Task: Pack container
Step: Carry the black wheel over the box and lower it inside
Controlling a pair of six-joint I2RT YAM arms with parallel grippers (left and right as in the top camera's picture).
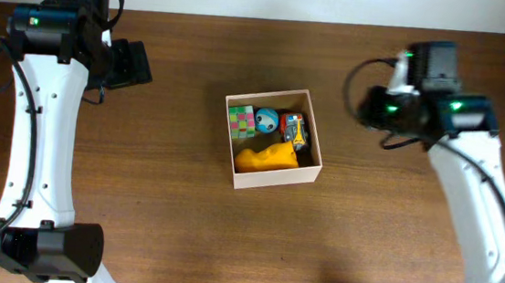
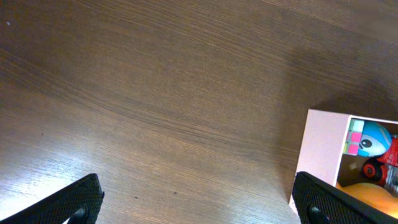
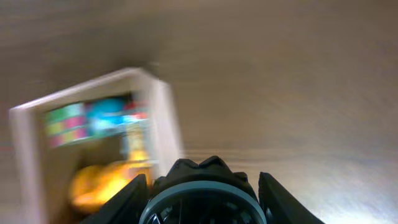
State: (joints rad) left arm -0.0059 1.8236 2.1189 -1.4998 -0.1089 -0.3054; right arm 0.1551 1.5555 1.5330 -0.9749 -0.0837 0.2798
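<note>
Our left tool [image 2: 196,190] hangs open and empty over the brown wooden desk [image 1: 174,199]. Our right tool [image 3: 204,183], blurred, shows its fingers parted. Between the two sits the square white-walled cardboard container [image 1: 277,174], holding a yellow-orange toy [image 1: 267,158], a multicoloured cube [image 1: 241,120] and a blue ball [image 1: 266,119].

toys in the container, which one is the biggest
The orange toy, filling the container's lower half in the overhead view; the checkered cube, blue ball and small car are much smaller.
</note>
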